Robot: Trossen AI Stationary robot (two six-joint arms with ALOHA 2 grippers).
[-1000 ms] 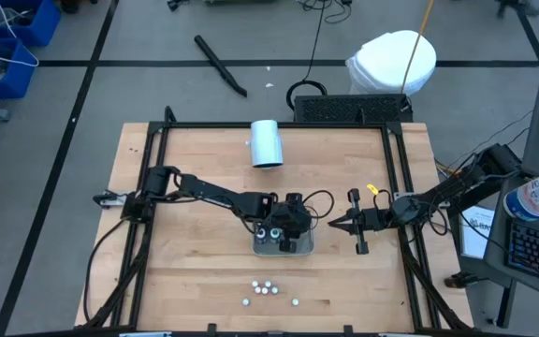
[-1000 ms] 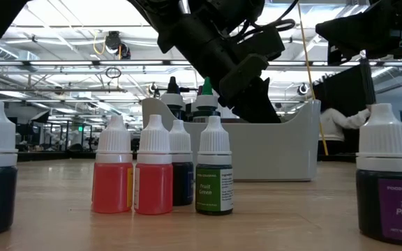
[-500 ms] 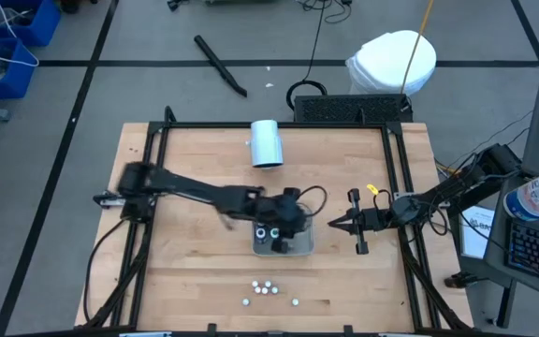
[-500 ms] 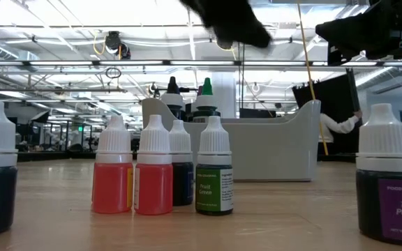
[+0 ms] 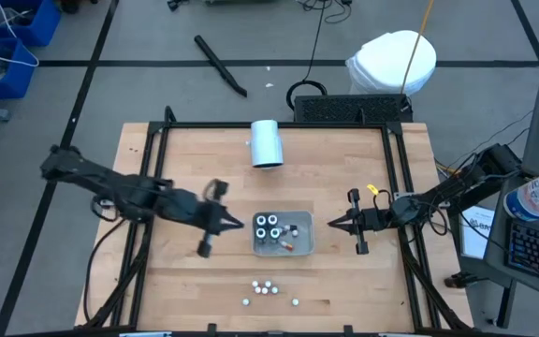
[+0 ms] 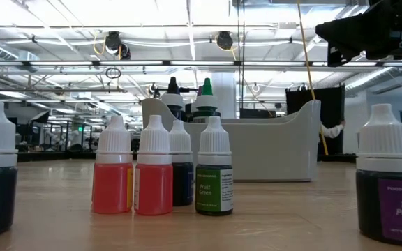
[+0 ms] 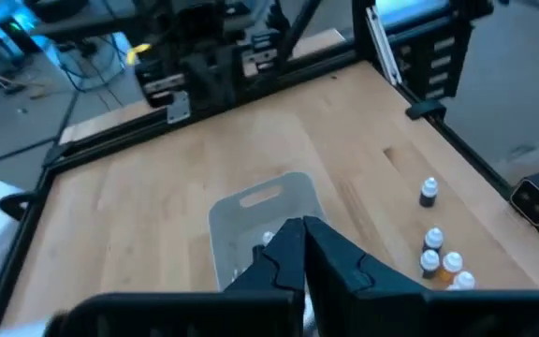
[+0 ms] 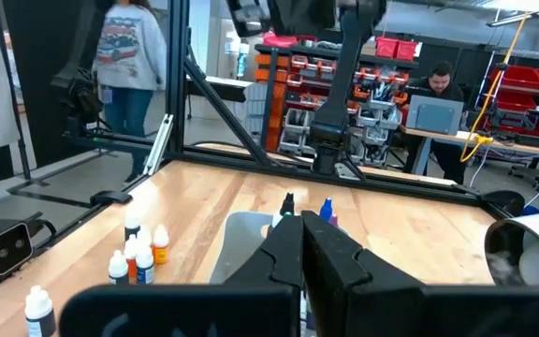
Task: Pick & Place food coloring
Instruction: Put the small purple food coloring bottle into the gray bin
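With several bottles in the tray (image 5: pixel 304 245) and the rest (image 5: pixel 266 289) standing near the table (image 5: pixel 344 281) front, the clenched, empty left gripper (image 5: pixel 239 224) should open, descend over one cap and avoid its neighbours; the right gripper (image 5: pixel 333 224) waits clenched.

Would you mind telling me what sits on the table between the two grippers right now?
In the high view, the grey tray holding several food coloring bottles sits between the left gripper and the right gripper, both shut and empty, with bare wood on either side.
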